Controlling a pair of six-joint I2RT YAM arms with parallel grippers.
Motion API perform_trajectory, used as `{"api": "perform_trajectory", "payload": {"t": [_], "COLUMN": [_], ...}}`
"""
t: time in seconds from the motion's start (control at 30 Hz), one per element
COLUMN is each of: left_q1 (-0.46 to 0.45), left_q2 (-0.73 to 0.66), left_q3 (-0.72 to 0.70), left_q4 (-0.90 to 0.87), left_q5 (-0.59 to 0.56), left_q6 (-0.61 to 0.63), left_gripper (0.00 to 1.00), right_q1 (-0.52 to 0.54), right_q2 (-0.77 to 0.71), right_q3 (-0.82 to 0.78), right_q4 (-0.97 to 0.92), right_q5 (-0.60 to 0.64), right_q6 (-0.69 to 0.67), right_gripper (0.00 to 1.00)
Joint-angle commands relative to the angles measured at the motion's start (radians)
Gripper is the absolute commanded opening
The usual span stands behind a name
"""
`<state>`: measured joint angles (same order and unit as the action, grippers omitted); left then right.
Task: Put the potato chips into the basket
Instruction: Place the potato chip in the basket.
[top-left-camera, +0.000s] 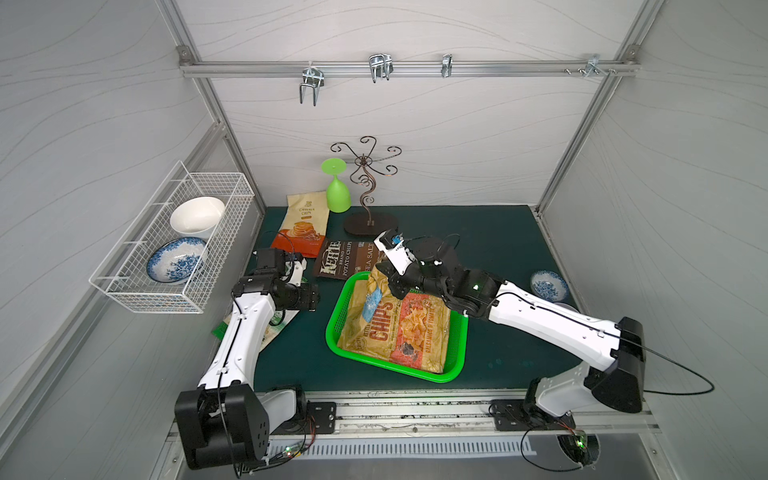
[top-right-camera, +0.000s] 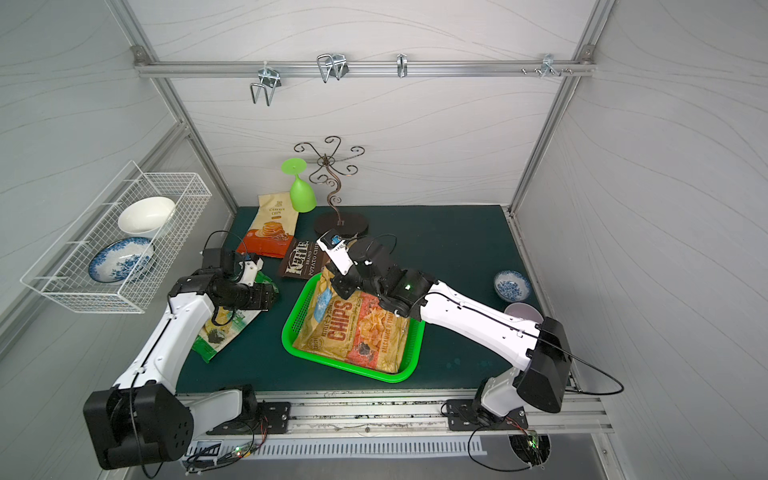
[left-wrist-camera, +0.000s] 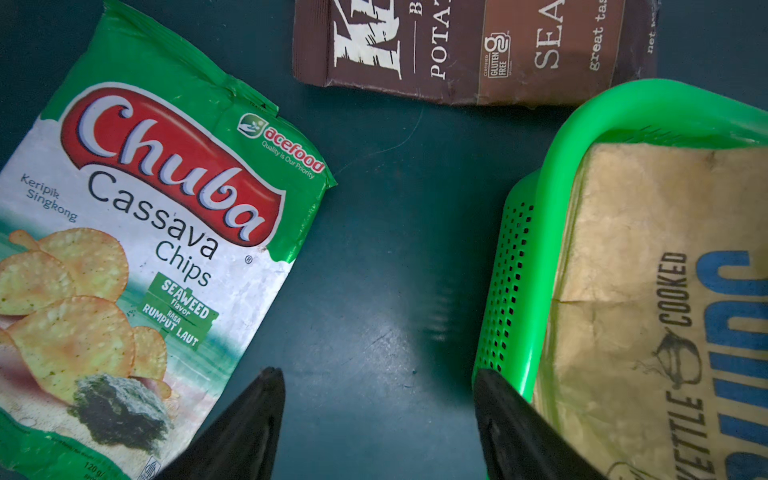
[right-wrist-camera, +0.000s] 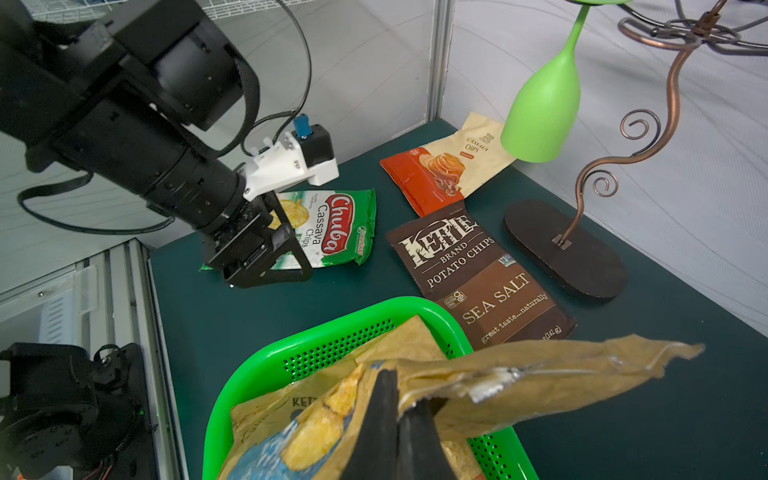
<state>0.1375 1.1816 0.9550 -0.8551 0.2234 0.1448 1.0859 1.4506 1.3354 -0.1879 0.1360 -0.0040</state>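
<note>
Pinching, right gripper (right-wrist-camera: 401, 401): clenched on the crumpled upper edge of a tan CHIPS bag (top-left-camera: 399, 328). That edge is lifted, and the rest of the bag slopes down into the green basket (left-wrist-camera: 511, 266).
Beneath the right gripper: a second tan bag (left-wrist-camera: 648, 257) lies flat in the basket, its edge tight against the perforated wall.
Held bag's edges: in the right wrist view the lifted flap reaches past the basket's far rim and covers a corner of the brown Kettle bag (right-wrist-camera: 478, 266). The low end sits inside the near rim.
Left gripper (left-wrist-camera: 374, 372): released, jaws spread wide, nothing between them.
Below the left gripper: bare tabletop (left-wrist-camera: 374, 249), an open lane between two things.
Beside one fingertip: the white-green Chuba bag (left-wrist-camera: 145, 232) lies flat, its long edge bordering the lane.
Beside the other fingertip: the basket's rounded corner and wall.
Ahead of the left gripper: the Kettle bag's edge crosses the lane's end, just beside the basket rim. Past it lies the cream-orange Cassava Chips bag (top-left-camera: 305, 224), flat.
Beyond the right gripper: the copper stand's dark base (right-wrist-camera: 565, 249) sits near the Kettle bag's long edge, with a green goblet (right-wrist-camera: 544, 112) mouth down above the Cassava Chips bag.
Open room: broad bare tabletop on the right arm's side of the basket, with a small blue bowl (top-left-camera: 549, 284) well apart from the basket.
</note>
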Motion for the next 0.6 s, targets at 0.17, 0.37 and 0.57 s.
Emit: {"api": "perform_trajectory", "payload": {"t": [0.17, 0.37, 0.57], "left_q1": [0.008, 0.007, 0.008], "left_q2": [-0.006, 0.003, 0.007], "left_q3": [0.005, 0.005, 0.004], "left_q4": [0.025, 0.027, 0.024], "left_q5": [0.019, 0.025, 0.054], "left_q6": [-0.005, -0.005, 0.002], "left_gripper": [0.76, 0.76, 0.76], "right_q1": [0.061, 0.098, 0.108], "right_q2": [-0.125, -0.208, -0.305], "right_q3": [-0.094, -0.199, -0.312], "right_q4": [0.027, -0.001, -0.047], "right_q5": [0.067, 0.115, 0.168], "right_q6": [0.039, 0.075, 0.136], "right_gripper": [0.0, 0.05, 0.16]}}
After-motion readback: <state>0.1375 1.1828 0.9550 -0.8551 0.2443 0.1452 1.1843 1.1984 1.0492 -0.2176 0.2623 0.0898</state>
